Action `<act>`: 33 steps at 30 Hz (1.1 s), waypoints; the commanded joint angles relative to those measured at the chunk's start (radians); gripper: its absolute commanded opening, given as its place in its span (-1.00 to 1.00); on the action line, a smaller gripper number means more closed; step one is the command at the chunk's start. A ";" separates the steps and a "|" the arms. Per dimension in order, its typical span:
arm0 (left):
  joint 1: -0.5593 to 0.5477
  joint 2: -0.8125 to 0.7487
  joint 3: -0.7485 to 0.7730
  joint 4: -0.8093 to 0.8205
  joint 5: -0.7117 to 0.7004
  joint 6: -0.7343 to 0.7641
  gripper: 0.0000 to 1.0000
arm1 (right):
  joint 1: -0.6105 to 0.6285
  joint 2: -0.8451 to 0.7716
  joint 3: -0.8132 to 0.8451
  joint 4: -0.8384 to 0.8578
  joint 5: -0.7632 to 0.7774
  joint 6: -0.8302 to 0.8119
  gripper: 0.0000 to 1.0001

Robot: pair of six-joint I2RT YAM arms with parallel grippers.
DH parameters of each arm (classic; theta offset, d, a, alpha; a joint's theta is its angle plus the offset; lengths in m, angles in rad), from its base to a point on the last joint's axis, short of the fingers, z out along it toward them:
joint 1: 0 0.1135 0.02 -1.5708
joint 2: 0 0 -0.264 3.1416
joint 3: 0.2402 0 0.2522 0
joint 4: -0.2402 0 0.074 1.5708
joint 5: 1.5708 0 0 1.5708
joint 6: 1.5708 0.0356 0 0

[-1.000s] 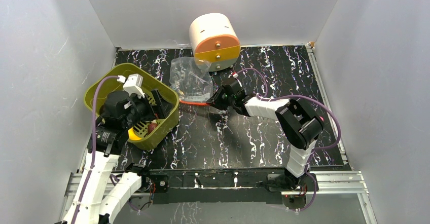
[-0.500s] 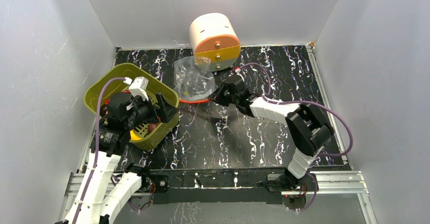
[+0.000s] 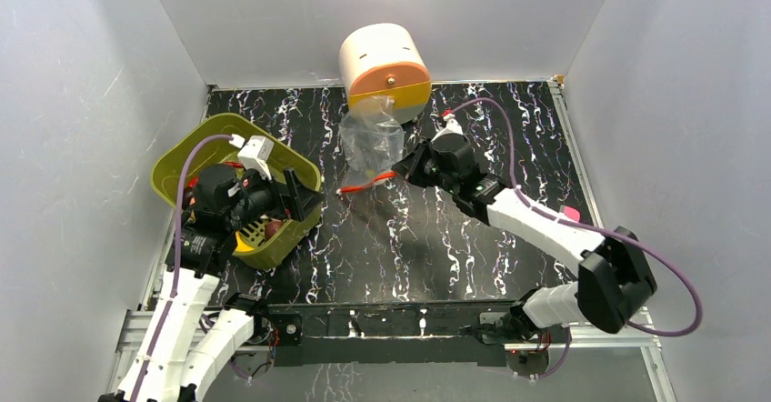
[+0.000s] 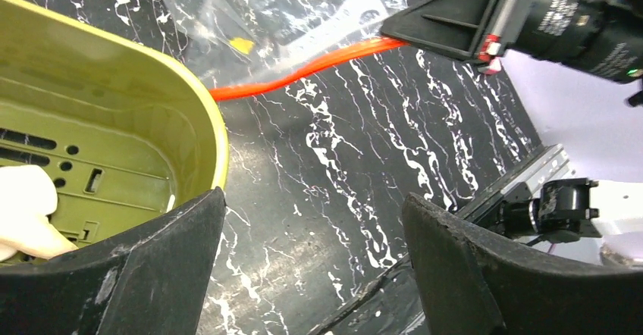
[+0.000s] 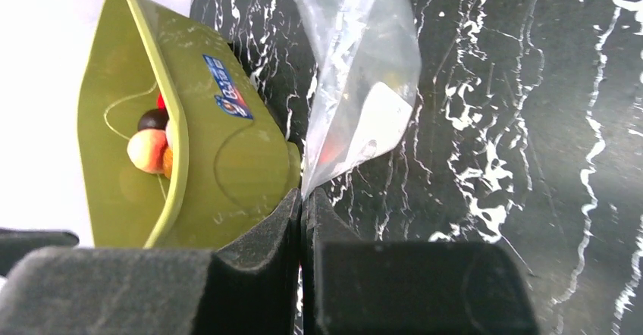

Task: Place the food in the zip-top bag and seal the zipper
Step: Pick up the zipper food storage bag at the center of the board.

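Only overhead shows cylinder (image 3: pixel 385 61) behind bag (image 3: pixel 368 138).

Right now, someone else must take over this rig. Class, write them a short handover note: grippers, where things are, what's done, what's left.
Left gripper: open, empty, beside the rim of the green basket.
Right gripper: shut on an edge of the clear bag, near its red zipper.
Food: lying in the basket.
Done: bag gripped; whether it holds any food is unclear.
Left: move the food into the bag, then seal the zipper.
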 commanded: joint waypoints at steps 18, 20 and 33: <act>-0.088 0.062 -0.111 0.355 0.269 0.159 0.47 | -0.004 -0.378 0.030 -0.260 -0.306 -0.130 -1.00; -0.111 0.073 -0.109 0.364 0.275 0.183 0.45 | -0.005 -0.378 0.037 -0.252 -0.342 -0.119 -1.00; -0.281 0.206 -0.138 0.441 0.287 0.274 0.42 | -0.004 -0.357 0.069 -0.147 -0.500 -0.036 -1.00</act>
